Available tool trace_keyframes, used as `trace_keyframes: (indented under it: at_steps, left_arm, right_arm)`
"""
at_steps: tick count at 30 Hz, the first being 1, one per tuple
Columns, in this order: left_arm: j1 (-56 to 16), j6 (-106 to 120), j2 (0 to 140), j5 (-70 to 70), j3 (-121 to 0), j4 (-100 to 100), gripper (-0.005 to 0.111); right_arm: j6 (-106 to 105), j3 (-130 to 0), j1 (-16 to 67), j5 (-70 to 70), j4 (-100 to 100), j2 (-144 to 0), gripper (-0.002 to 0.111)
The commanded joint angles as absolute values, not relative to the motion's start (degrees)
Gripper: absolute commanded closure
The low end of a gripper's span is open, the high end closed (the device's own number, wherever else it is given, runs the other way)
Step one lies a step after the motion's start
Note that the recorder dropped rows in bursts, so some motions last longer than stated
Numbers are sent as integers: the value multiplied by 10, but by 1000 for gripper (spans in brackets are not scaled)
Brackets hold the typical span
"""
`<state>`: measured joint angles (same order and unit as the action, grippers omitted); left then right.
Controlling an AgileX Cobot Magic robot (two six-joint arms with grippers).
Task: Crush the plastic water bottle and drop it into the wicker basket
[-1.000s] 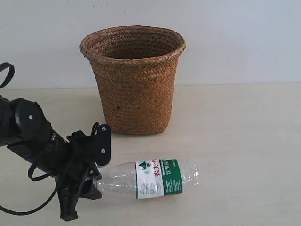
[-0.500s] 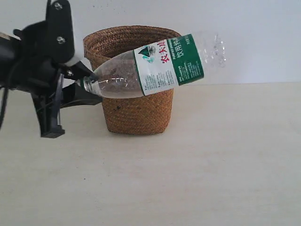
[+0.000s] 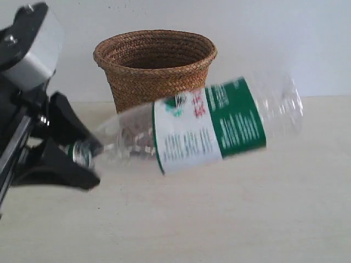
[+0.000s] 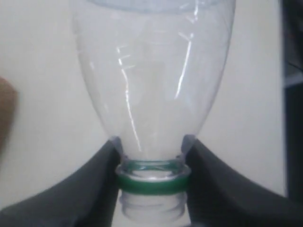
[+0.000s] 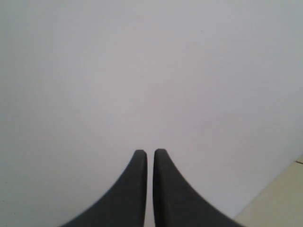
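Pale worktop (image 3: 230, 224); clear plastic water bottle (image 3: 208, 129) aloft.
Your left gripper (image 4: 151, 156) holds its neck: crush first, brown wicker basket (image 3: 156, 55) sits at eleven o'clock.

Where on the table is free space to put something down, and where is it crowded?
The table is bare to the right of the basket, up to the wall, and along the front. It is crowded only where the basket stands; the jaws hold the bottle by its neck above the table.
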<state>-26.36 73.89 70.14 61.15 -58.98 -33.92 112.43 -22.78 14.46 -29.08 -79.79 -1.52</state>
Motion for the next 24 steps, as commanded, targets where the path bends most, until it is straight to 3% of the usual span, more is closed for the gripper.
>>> trace_keyframes:
  at_steps: [1, 4, 10, 13, 16, 18, 21, 24]
  left_arm:
    - [-265, 703, 757, 700, -589, -350, 103]
    - [-265, 680, 797, 698, -593, -305, 103]
    - [-265, 583, 838, 500, -616, -106, 103]
    - [-265, 587, 831, 334, -651, -40, 99]
    - [-265, 568, 837, 211, -709, -38, 80]
    - [-261, 521, 852, 193, -759, -23, 61]
    - [-251, 412, 885, 192, -815, 29, 21]
    - [-251, 308, 907, 221, -827, 85, -2]
  right_arm:
    - [1121, -227, 143, -289, -801, -13, 107]
    - [1121, -227, 143, -288, -801, -13, 107]
    - [1121, -227, 143, -288, -801, -13, 107]
    - [1121, -227, 143, -288, -801, -13, 107]
    - [1121, -227, 143, -288, -801, -13, 107]
    - [1121, -227, 143, -288, -801, -13, 107]
    - [1121, -227, 143, -287, -801, -13, 107]
    - [1121, -227, 143, -287, -801, -13, 107]
